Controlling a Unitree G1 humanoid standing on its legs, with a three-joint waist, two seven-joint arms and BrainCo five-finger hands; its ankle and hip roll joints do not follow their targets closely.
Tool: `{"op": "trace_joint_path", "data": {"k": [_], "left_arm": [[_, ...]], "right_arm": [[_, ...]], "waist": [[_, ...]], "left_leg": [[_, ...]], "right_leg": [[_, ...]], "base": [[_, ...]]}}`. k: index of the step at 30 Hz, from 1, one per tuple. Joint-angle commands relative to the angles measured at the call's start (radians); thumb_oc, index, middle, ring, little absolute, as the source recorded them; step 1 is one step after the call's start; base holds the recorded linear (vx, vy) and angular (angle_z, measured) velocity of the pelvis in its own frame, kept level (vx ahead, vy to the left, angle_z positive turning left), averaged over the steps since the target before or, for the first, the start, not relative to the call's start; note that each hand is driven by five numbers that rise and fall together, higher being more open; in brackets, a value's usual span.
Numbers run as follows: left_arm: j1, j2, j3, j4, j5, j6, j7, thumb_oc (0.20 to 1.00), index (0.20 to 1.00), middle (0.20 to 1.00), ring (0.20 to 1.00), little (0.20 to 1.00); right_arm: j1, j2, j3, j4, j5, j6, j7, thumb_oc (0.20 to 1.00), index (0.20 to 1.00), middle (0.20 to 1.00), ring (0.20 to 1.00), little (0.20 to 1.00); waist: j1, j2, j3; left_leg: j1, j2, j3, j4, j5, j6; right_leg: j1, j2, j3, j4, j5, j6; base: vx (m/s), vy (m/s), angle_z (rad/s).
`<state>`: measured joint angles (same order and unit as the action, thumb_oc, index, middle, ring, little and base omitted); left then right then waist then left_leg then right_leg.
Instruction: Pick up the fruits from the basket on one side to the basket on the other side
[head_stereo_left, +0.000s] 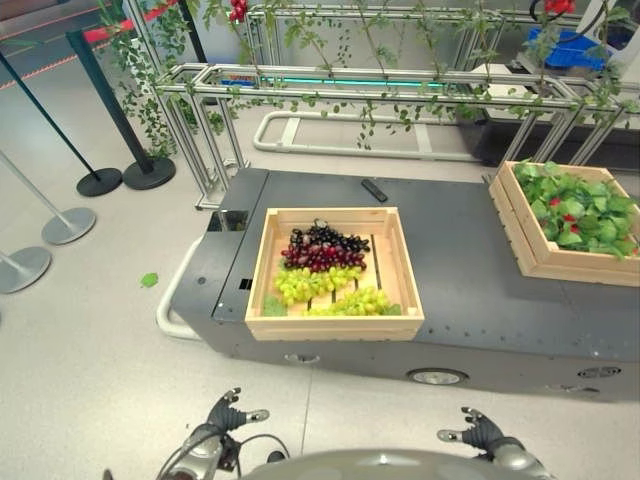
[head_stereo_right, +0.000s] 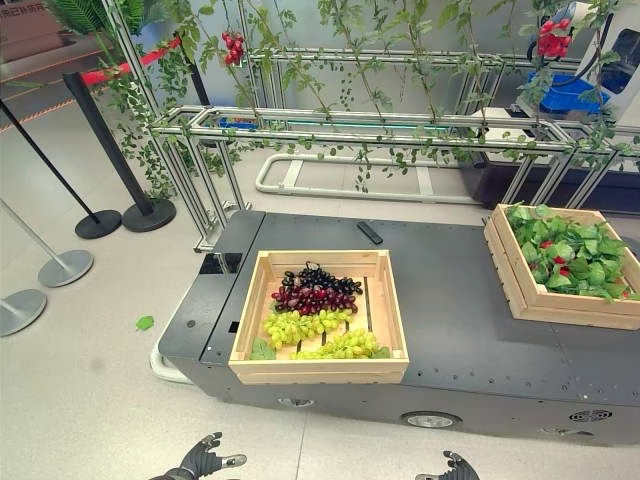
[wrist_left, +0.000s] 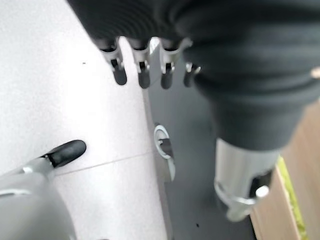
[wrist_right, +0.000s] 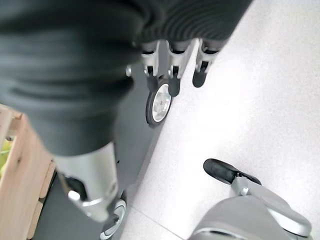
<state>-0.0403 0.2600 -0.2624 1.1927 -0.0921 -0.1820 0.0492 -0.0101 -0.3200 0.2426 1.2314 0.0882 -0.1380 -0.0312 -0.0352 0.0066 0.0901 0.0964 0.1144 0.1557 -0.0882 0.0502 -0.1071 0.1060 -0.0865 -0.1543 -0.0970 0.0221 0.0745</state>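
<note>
1. Pale speckled floor (head_stereo_left: 90, 350) runs under everything you see; at its far left stand stanchion posts (head_stereo_left: 60, 215) on round bases, and a single green leaf (head_stereo_left: 149, 280) lies on the floor near them.
2. Your left robot hand (head_stereo_left: 232, 413) hangs low at the near edge, over the floor and short of the bench; in its wrist view the fingers (wrist_left: 142, 67) are straight and relaxed, thumb apart, holding nothing.
3. Ahead of you the dark grey bench (head_stereo_left: 460, 270), a low wheeled platform, carries two wooden crates.
4. In the left crate (head_stereo_left: 335, 325) you find the fruit: dark purple grapes (head_stereo_left: 322, 245) at the far side, green grapes (head_stereo_left: 315, 283) in the middle, and more green grapes (head_stereo_left: 358, 302) nearest you.
5. Beyond that crate a small black remote-like object (head_stereo_left: 374, 190) lies on the bench.
6. Your right robot hand (head_stereo_left: 478, 432) also hangs low near the bench's front, fingers (wrist_right: 172, 70) extended and loose, gripping nothing.
7. At the right, the second crate (head_stereo_left: 530, 250) is full of green leaves (head_stereo_left: 580, 212) with small red fruits (head_stereo_left: 569, 217) showing among them.
8. Behind the bench, a metal frame (head_stereo_left: 380, 85) carries trailing vines.
9. You can read no labels or writing.
</note>
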Motion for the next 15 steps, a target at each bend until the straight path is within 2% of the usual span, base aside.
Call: {"op": "trace_joint_path", "data": {"k": [1, 10, 11, 12, 15], "left_arm": [[-0.079, 0.024, -0.008, 0.032, 0.015, -0.034, 0.011, 1.000, 1.000, 1.000, 1.000, 1.000], [-0.064, 0.041, 0.007, -0.054, -0.018, -0.062, 0.025, 1.000, 1.000, 1.000, 1.000, 1.000], [-0.051, 0.064, 0.024, -0.150, -0.035, -0.083, 0.033, 1.000, 1.000, 1.000, 1.000, 1.000], [-0.050, 0.064, 0.024, -0.151, -0.035, -0.083, 0.033, 1.000, 1.000, 1.000, 1.000, 1.000], [-0.016, 0.116, 0.086, -0.336, -0.096, -0.119, 0.041, 1.000, 1.000, 1.000, 1.000, 1.000]], "right_arm": [[-0.045, 0.007, 0.010, 0.040, -0.006, -0.018, -0.012, 1.000, 1.000, 1.000, 1.000, 1.000], [-0.040, -0.002, -0.010, 0.020, 0.019, -0.034, -0.023, 1.000, 1.000, 1.000, 1.000, 1.000], [-0.040, -0.018, -0.031, -0.026, 0.044, -0.051, -0.026, 1.000, 1.000, 1.000, 1.000, 1.000], [-0.040, -0.018, -0.031, -0.027, 0.044, -0.051, -0.026, 1.000, 1.000, 1.000, 1.000, 1.000], [-0.025, -0.066, -0.084, -0.200, 0.091, -0.085, -0.041, 1.000, 1.000, 1.000, 1.000, 1.000]], "waist": [[0.023, -0.053, 0.000], [0.023, -0.053, 0.003], [0.024, -0.052, 0.007], [0.024, -0.052, 0.007], [0.021, -0.051, 0.015]], "left_leg": [[0.021, -0.040, -0.027, 0.034, -0.083, 0.032], [0.026, -0.038, -0.027, 0.034, -0.084, 0.031], [0.025, -0.038, -0.027, 0.036, -0.084, 0.030], [0.026, -0.038, -0.027, 0.036, -0.084, 0.030], [0.025, -0.036, -0.023, 0.033, -0.081, 0.028]], "right_leg": [[0.015, -0.065, -0.062, 0.021, -0.016, 0.080], [0.023, -0.065, -0.067, 0.021, -0.019, 0.079], [0.022, -0.064, -0.066, 0.024, -0.020, 0.080], [0.022, -0.064, -0.065, 0.024, -0.020, 0.080], [0.019, -0.064, -0.064, 0.027, -0.020, 0.082]], "base": [[0.00, 0.000, 0.00], [0.00, 0.000, 0.00], [0.00, 0.000, 0.00], [0.00, 0.000, 0.00], [0.00, 0.000, 0.00]]}}
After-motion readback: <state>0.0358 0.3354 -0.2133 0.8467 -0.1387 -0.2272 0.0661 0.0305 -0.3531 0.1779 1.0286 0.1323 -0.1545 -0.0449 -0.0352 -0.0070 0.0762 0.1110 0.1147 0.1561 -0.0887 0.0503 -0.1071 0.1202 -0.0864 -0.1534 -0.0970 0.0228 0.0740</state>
